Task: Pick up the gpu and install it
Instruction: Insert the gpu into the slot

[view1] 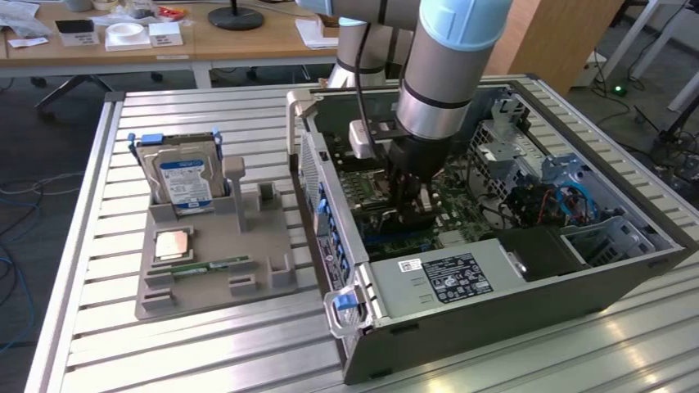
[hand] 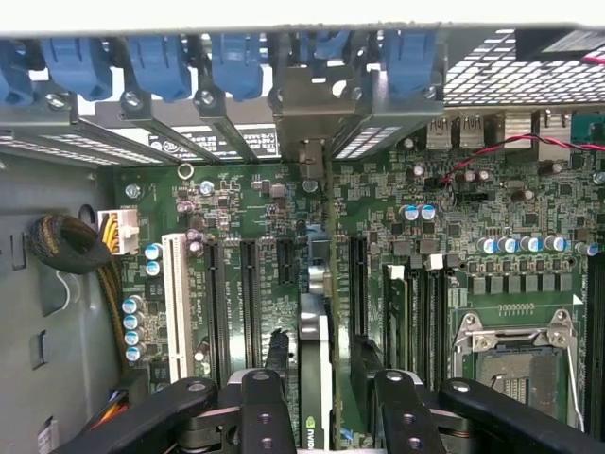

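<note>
Gripper (hand: 321,345) part open and holding nothing, one black finger on each side of the gpu (hand: 317,388). Fingers (hand: 263,407) close beside the card, a thin gap on either side. Gpu standing on edge midway between them, down among the long black slots of the motherboard (hand: 454,236). Runs straight away from the gripper to its silver bracket (hand: 302,151) at the case wall, under a row of blue clips (hand: 236,61). Whether fully pressed home in its slot, cannot tell.

Near the card on the board in the wrist view: a white slot (hand: 175,293) on one side and a metal-framed processor socket (hand: 515,364) on the other. Past the white slot, a braided cable bundle (hand: 61,246) against the grey inner wall.

From the exterior view, the wider setting. At mid-frame, gripper (view1: 407,209) sunk inside the open computer case (view1: 611,262), hanging from the grey arm (view1: 448,74) entering at the top of the frame. Motherboard (view1: 459,217) around it, and a labelled power supply (view1: 453,274) toward the lower middle.

In the left half of that frame, well apart from the gripper, a grey holder tray (view1: 218,282) on the slatted metal table (view1: 131,352). Holds a silver hard drive (view1: 183,182) with a blue-white label, upright at its far end. Also holds a copper-coloured square chip (view1: 172,244) lying flat, with a narrow green memory stick (view1: 213,266) just below it. Along the top left, a wooden desk (view1: 218,45) with small white items.
</note>
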You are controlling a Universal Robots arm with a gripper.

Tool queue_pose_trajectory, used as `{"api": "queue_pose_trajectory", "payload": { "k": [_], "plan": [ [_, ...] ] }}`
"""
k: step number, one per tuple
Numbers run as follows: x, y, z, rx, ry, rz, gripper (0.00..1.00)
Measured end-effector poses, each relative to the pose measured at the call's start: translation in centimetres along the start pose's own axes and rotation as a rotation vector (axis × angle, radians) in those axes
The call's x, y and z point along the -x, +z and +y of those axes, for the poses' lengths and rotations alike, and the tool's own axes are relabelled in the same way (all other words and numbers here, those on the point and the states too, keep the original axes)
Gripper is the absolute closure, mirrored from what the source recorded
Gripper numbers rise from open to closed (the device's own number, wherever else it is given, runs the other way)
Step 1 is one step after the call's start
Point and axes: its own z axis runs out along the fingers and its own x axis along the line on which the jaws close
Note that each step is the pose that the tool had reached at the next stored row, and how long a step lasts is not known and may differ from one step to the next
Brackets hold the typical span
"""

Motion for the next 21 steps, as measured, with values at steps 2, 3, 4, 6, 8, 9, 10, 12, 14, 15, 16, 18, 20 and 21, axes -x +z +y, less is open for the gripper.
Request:
{"api": "queue_pose_trajectory", "payload": {
  "k": [2,3,4,6,8,9,10,12,14,15,16,18,20,21],
  "plan": [
    [0.19,0.01,0.01,0.0,0.0,0.0,0.6],
    [0.3,0.01,0.02,0.0001,0.0,0.0,0.6],
    [0.43,0.01,0.02,-0.0001,0.0,0.0,0.6],
    [0.47,0.01,0.02,0.0001,0.0,0.0001,0.6],
    [0.47,0.01,0.02,0.0,0.0,0.0,0.6],
    [0.47,0.01,0.03,0.0,0.0,0.0,0.6],
    [0.47,0.01,0.03,0.0,0.0,0.0001,0.6],
    [0.47,0.01,0.03,0.0,0.0,-0.0001,0.6],
    [0.47,0.01,0.03,0.0,0.0,-0.0001,0.6],
    [0.47,0.01,0.03,0.0,0.0,-0.0001,0.6],
    [0.47,0.01,0.03,0.0,0.0,-0.0001,0.6],
    [0.47,0.01,0.03,0.0,0.0,-0.0001,0.6],
    [0.47,0.01,0.03,0.0,0.0,-0.0001,0.6],
    [0.47,0.01,0.03,0.0,0.0,-0.0001,0.6]
  ]
}}
